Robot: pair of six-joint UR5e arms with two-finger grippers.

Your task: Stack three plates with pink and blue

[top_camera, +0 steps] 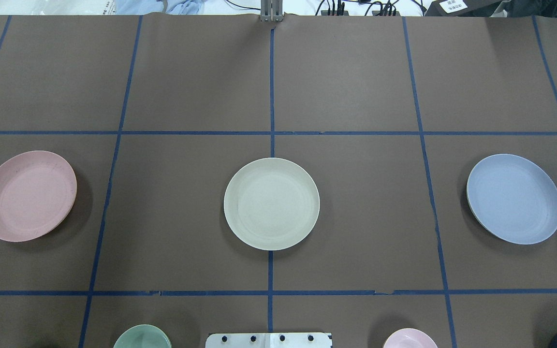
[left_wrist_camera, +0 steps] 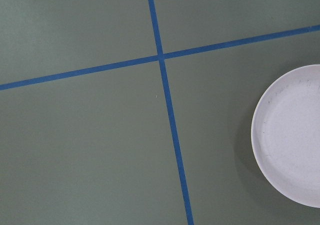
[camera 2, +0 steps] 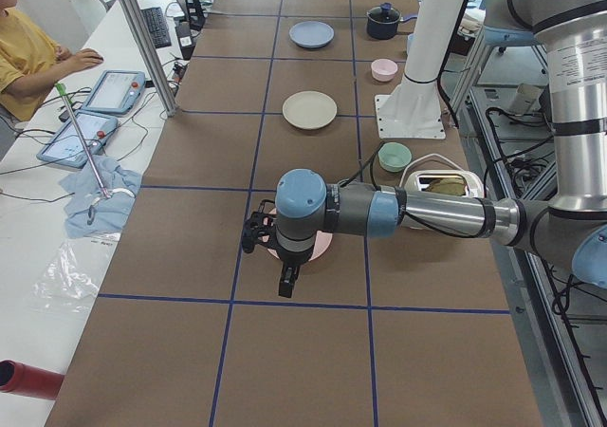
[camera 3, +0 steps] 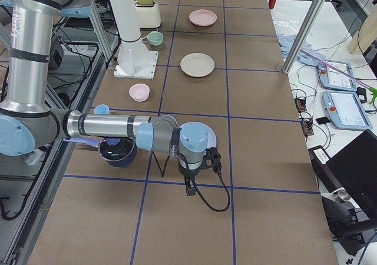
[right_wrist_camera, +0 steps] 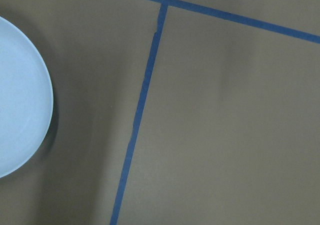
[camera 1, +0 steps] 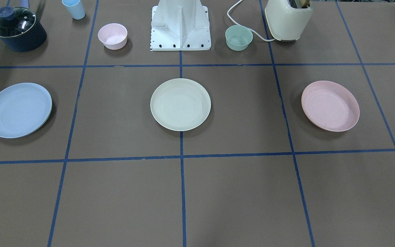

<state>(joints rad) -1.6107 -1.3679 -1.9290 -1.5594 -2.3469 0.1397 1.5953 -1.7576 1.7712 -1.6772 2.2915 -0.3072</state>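
Observation:
Three plates lie apart in a row across the table. The cream plate [camera 1: 180,104] [top_camera: 271,204] is in the middle. The pale pink plate [camera 1: 330,105] [top_camera: 27,195] is on my left side and the light blue plate [camera 1: 18,109] [top_camera: 514,198] on my right. My left gripper [camera 2: 286,283] hangs high over the pink plate's area. The left wrist view shows that plate's edge [left_wrist_camera: 292,135]. My right gripper [camera 3: 189,188] hangs high near the blue plate, which shows in the right wrist view [right_wrist_camera: 20,110]. I cannot tell whether either gripper is open or shut.
Along the robot's side stand a small pink bowl [camera 1: 112,36], a small green bowl [camera 1: 239,37], a cream toaster [camera 1: 288,19], a lidded dark pot [camera 1: 18,29] and a blue cup [camera 1: 74,8]. The white robot base [camera 1: 180,27] stands between the bowls. An operator [camera 2: 24,57] sits beyond the far edge.

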